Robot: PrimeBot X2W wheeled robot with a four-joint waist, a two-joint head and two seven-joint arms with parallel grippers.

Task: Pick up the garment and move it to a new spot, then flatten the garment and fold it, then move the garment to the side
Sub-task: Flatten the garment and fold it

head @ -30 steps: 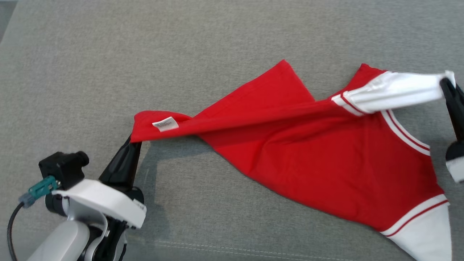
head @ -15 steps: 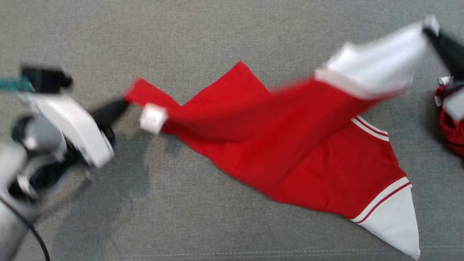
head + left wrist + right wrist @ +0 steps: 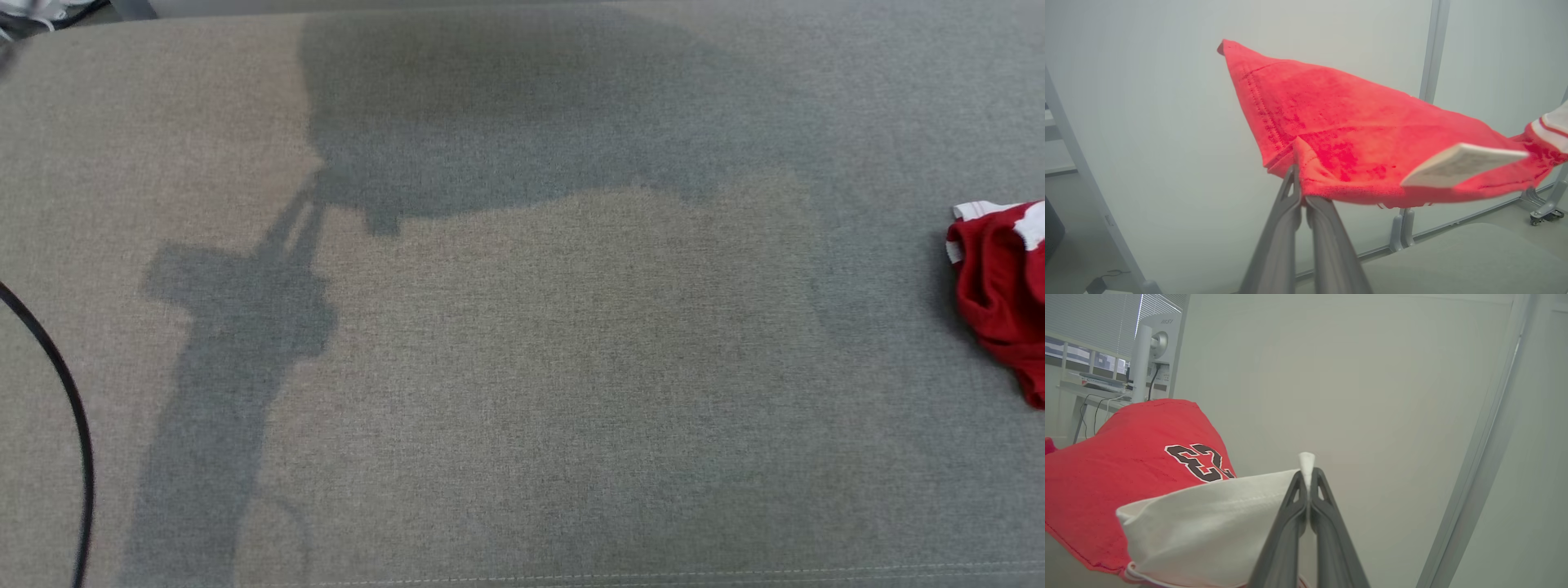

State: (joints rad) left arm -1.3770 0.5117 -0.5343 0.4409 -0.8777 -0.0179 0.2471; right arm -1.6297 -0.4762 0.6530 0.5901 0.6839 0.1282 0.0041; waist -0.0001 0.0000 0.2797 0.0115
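While pincers [image 3: 1300,192] [image 3: 1307,477] clamp it, garment [image 3: 1372,139] stretches between them.

On my head view a red and white cloth [image 3: 1000,286] is cut by the right edge, so I can't tell what it is. A black cable [image 3: 73,400] runs off the left edge and the bottom. From the left wrist the shirt [image 3: 1372,134] passes the right edge, its white label [image 3: 1461,163] too blurred to read. From the right wrist the shirt leaves by the left and bottom edges.
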